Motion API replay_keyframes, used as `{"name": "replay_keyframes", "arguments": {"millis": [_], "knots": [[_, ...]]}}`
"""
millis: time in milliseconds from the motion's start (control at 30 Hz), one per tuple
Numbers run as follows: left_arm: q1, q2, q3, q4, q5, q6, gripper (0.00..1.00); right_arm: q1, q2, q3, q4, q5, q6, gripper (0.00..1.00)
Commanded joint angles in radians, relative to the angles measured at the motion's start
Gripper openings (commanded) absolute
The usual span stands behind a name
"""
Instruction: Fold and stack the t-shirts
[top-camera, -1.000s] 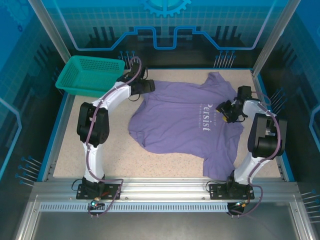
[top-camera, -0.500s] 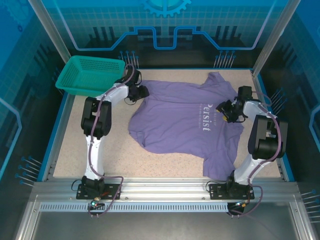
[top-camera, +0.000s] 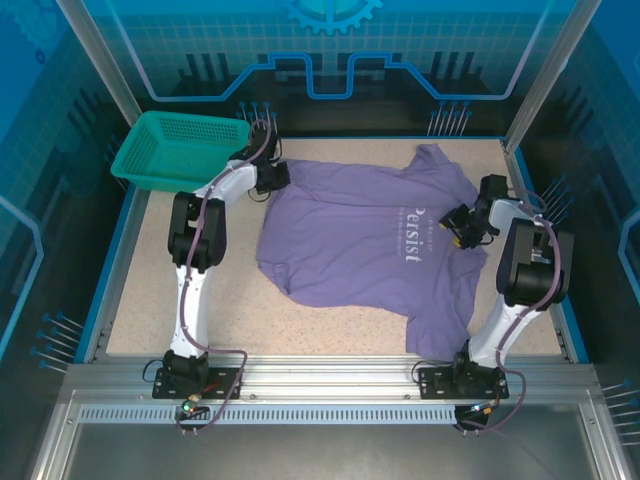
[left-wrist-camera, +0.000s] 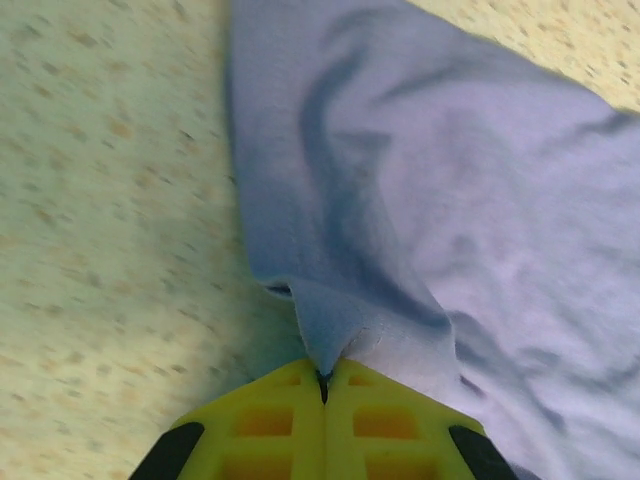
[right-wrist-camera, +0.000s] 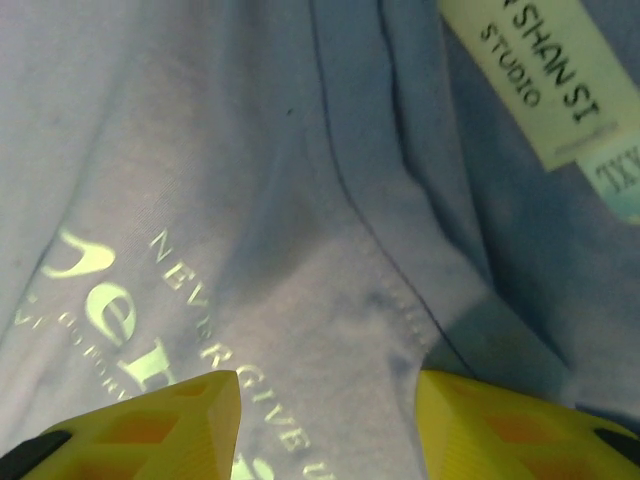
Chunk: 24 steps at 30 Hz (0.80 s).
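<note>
Speckled beige tabletop (top-camera: 180, 300) inside a blue-panelled enclosure (top-camera: 330, 50). Teal plastic mesh basket (top-camera: 160, 180) sat at the far-left corner. Lavender fabric t-shirt (top-camera: 370, 240) lay spread mid-table. Left gripper (left-wrist-camera: 322, 385) pinched its edge. Right gripper (right-wrist-camera: 325, 410) had its jaws apart over the collar.

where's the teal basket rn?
Top view: the teal basket sits at the table's far-left corner, just left of the left gripper, whose jaws are shut on the t-shirt's far-left edge.
</note>
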<state>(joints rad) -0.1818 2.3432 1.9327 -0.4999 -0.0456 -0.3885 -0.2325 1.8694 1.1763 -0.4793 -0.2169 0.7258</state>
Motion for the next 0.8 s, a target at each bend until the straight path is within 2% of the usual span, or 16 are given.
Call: {"name": "replay_keyframes", "arguments": {"millis": [0,167,200,300,400,500,567,600,767], "knots": [[0.021,0.040,0.075,-0.068,-0.122,0.055,0.00,-0.016,0.059,0.065,-0.048,0.025,-0.005,0.50],[0.034,0.042,0.080,-0.099,-0.182,0.018,0.15,-0.027,0.110,0.142,-0.087,0.030,0.002,0.51],[0.035,0.034,0.078,-0.103,-0.183,0.013,0.21,-0.029,0.114,0.163,-0.100,0.033,0.001,0.51],[0.033,-0.014,0.068,-0.115,-0.177,-0.021,0.54,-0.028,0.085,0.200,-0.129,0.037,0.004,0.53],[0.017,-0.112,0.019,-0.105,-0.174,-0.048,0.73,-0.008,0.001,0.197,-0.145,0.056,-0.005,0.56],[-0.023,-0.248,-0.093,-0.075,-0.155,-0.075,0.78,0.031,-0.115,0.149,-0.174,0.089,-0.016,0.65],[-0.063,-0.345,-0.186,-0.068,-0.146,-0.097,0.78,0.072,-0.206,0.088,-0.189,0.118,-0.024,0.65],[-0.082,-0.403,-0.254,-0.057,-0.136,-0.126,0.78,0.101,-0.251,0.056,-0.218,0.157,-0.019,0.65],[-0.136,-0.693,-0.704,0.100,0.028,-0.305,0.73,0.212,-0.481,-0.174,-0.281,0.190,0.012,0.63]]}}
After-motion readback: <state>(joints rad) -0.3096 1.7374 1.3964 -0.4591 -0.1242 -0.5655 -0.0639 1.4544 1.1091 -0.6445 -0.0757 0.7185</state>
